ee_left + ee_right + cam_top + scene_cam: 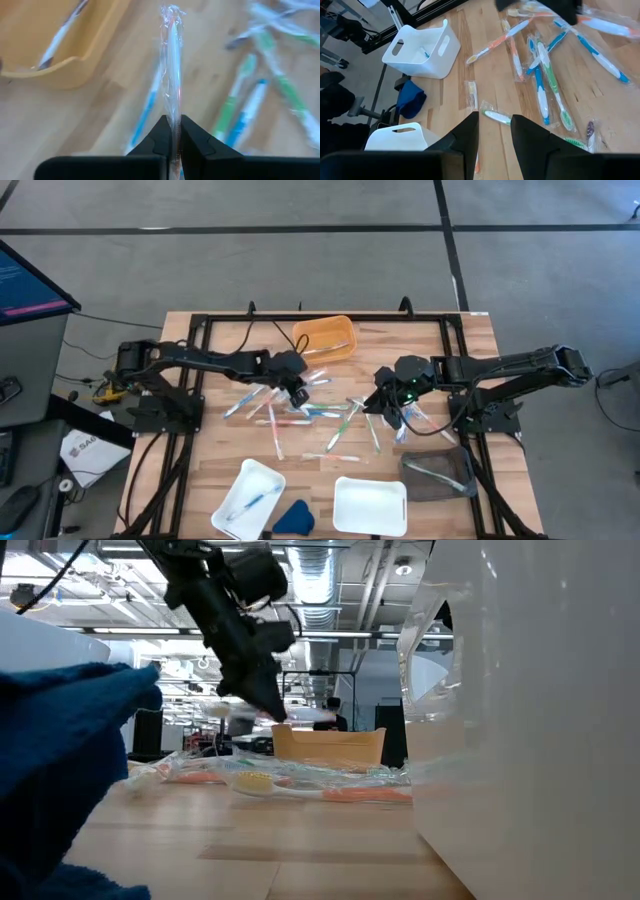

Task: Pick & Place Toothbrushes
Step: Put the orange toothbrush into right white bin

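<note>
Glossy clear-wrapped plastic toothbrushes (pixel 547 65) lie on the smooth, matt wooden table (pixel 485 85).

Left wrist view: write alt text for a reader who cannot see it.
The left hand is shut on a wrapped toothbrush that sticks straight out past its dark fingers above the wooden table. More toothbrushes lie scattered on the wood, and an orange tray holding one sits off to the side.
</note>
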`<state>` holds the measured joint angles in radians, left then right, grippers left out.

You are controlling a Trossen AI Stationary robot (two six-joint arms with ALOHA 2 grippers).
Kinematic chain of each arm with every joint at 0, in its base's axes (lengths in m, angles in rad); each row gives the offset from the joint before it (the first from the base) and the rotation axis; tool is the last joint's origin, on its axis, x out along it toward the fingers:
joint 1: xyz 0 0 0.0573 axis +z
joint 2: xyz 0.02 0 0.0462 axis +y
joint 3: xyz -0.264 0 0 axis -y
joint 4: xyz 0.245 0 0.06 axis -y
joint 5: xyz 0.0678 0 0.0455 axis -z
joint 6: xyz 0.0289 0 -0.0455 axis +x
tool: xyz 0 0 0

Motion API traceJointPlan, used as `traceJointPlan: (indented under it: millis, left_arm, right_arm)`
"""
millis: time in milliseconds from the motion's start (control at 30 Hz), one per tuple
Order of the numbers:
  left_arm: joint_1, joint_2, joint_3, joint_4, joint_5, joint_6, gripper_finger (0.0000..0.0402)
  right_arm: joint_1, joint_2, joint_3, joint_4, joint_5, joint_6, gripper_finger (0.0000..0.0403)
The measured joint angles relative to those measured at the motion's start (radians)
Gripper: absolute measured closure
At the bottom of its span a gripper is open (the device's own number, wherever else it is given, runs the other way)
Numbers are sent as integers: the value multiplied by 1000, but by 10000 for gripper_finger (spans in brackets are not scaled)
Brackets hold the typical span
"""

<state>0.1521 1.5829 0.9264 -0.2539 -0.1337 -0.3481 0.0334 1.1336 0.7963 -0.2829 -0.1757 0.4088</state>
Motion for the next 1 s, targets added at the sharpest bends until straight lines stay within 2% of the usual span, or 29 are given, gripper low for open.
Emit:
traceJointPlan:
  millis: [367, 700, 1000]
  left_arm:
    - [-121, -91, 0, 19, 12, 3, 392]
    - [-199, -92, 1, 147, 207, 87, 392]
    - [-298, -91, 55, 165, 237, 157, 392]
  right_arm:
    - [0, 0, 0, -1, -1, 0, 295]
    - [-1, 0, 0, -37, -2, 0, 295]
    - [-1, 0, 0, -61, -2, -16, 295]
